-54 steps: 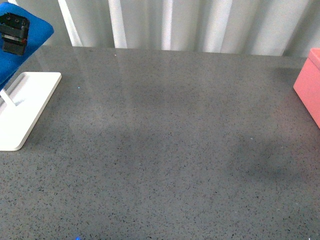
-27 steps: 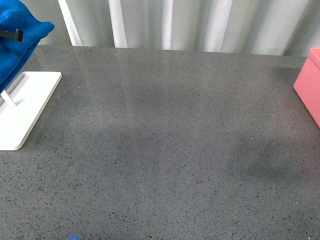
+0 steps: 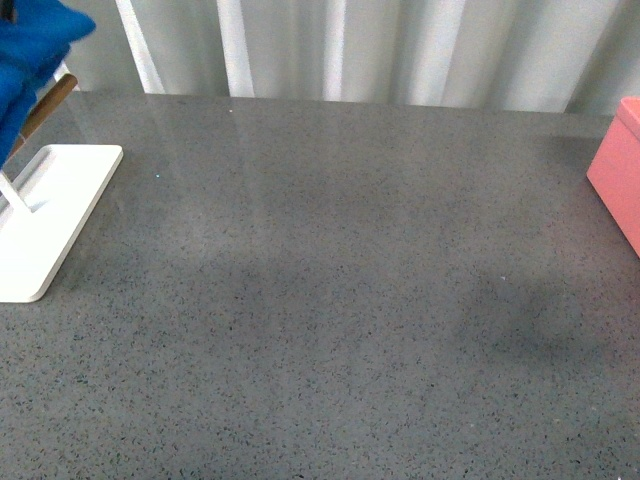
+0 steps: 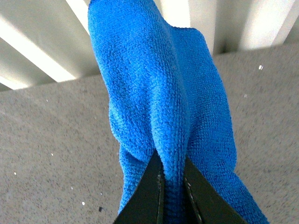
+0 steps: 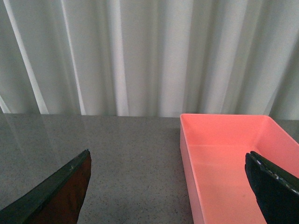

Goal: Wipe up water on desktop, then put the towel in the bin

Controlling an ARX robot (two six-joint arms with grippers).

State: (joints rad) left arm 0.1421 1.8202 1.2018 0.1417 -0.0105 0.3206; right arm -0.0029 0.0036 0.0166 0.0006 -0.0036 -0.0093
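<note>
The blue towel [image 3: 25,50] hangs bunched at the far left top of the front view, above the white stand. In the left wrist view my left gripper [image 4: 172,161] is shut on a fold of the towel [image 4: 159,93], which is pinched between the two black fingers [image 4: 149,191]. The towel is held off the dark grey speckled desktop [image 3: 330,280]. No water is visible on the desktop. The salmon-pink bin [image 3: 620,175] sits at the right edge. In the right wrist view my right gripper [image 5: 168,156] stands open and empty over the near wall of the bin [image 5: 184,158].
A flat white stand [image 3: 50,210] with a brown wooden rod [image 3: 45,105] stands at the left edge of the desktop, just under the towel. White pleated curtains [image 3: 350,50] close off the far side. The bin holds nothing.
The towel has moved up and to the left, partly out of the front view. The black left gripper body has almost left that view. The brown rod is now uncovered.
</note>
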